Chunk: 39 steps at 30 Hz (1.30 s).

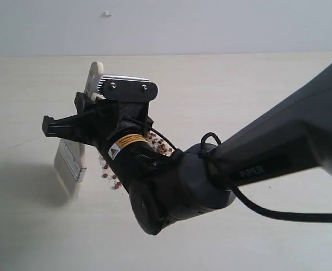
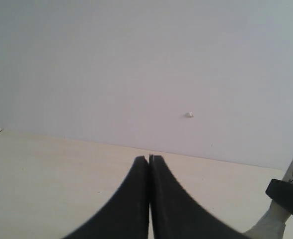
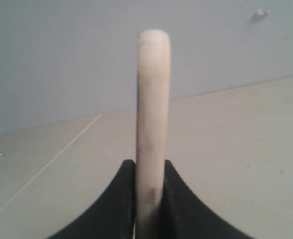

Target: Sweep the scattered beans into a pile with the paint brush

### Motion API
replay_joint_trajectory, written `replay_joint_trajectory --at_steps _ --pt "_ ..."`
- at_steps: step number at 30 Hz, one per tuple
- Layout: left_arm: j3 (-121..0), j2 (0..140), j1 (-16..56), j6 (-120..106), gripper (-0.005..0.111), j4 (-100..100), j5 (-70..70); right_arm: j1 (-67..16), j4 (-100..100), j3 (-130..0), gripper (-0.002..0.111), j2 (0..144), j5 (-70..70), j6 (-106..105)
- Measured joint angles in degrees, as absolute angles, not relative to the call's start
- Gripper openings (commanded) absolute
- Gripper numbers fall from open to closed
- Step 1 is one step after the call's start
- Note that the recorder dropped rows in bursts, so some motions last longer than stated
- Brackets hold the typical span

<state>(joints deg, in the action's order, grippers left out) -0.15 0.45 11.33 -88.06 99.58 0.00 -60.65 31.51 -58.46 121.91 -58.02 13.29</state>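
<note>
Tabletop [image 1: 239,84] pale (plain wall [image 1: 211,22] behind); right jaws clamp paint brush [image 1: 71,161].

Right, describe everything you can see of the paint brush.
The paint brush is flat and wide, with a pale wooden handle rounded at the end, a silver metal ferrule and whitish bristles pointing down. It stands nearly upright, its handle clamped between the black fingers of the right gripper. In the exterior view its head hangs just left of the beans. The bristle tips are blurred, so I cannot tell whether they touch the table.
</note>
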Motion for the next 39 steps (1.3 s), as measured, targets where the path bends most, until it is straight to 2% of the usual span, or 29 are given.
replay_joint_trajectory --at_steps 10,26,34,39 --pt "-0.1 0.5 11.3 -88.1 0.000 99.6 0.0 -60.7 43.7 -58.7 0.000 122.2 -56.6 6.3" --pt "-0.1 0.5 11.3 -88.1 0.000 99.6 0.0 -60.7 69.3 -59.1 0.000 116.9 -56.7 -24.1" --pt "-0.1 0.5 11.3 -88.1 0.000 99.6 0.0 -60.7 68.5 -59.1 0.000 111.6 -52.4 -25.8" --pt "-0.1 0.5 11.3 -88.1 0.000 99.6 0.0 -60.7 62.5 -59.1 0.000 109.0 -50.0 -19.2"
